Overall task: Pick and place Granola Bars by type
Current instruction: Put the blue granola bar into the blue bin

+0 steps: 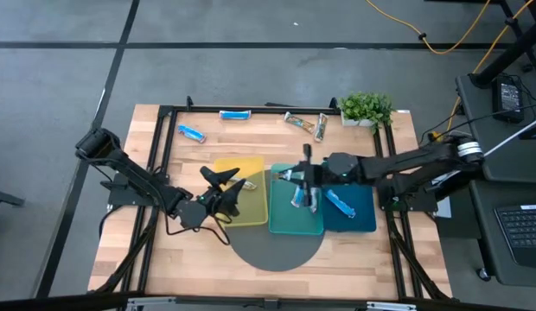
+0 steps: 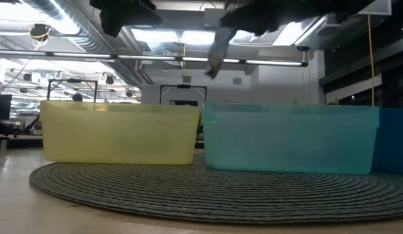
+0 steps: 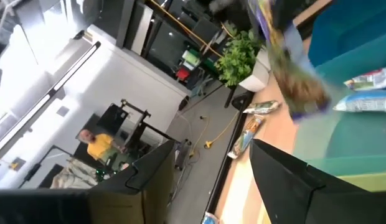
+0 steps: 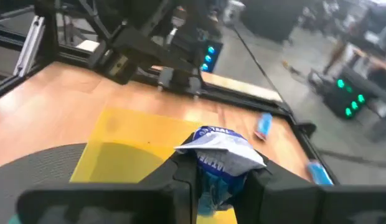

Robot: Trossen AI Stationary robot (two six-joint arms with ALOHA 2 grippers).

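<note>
My right gripper (image 1: 296,175) reaches in from the table's right and hovers over the far-left part of the teal tray (image 1: 294,223), shut on a blue-and-white granola bar (image 4: 219,152). My left gripper (image 1: 231,189) hangs open over the yellow tray (image 1: 251,212) and holds nothing. Two bars lie in the teal tray and a blue bar (image 1: 341,204) in the dark blue tray (image 1: 361,220). Two blue bars (image 1: 191,133) (image 1: 235,114) and two tan bars (image 1: 298,121) (image 1: 321,127) lie flat on the table's far side. My right gripper pinches the blue-and-white bar (image 2: 216,55) between its two fingers (image 4: 180,180), with the crumpled wrapper end (image 4: 224,140) sticking out past the fingertips. The bar is lifted clear and hangs tilted below the gripper, above the left part of the teal tray.
The three trays sit side by side, the yellow and teal ones partly on a round grey mat (image 1: 277,252). A potted plant (image 1: 366,108) stands at the far right corner. A black frame (image 1: 164,112) borders the table. Bare wood shows at the near left (image 1: 138,250). A person sits in the room beyond (image 3: 96,146).
</note>
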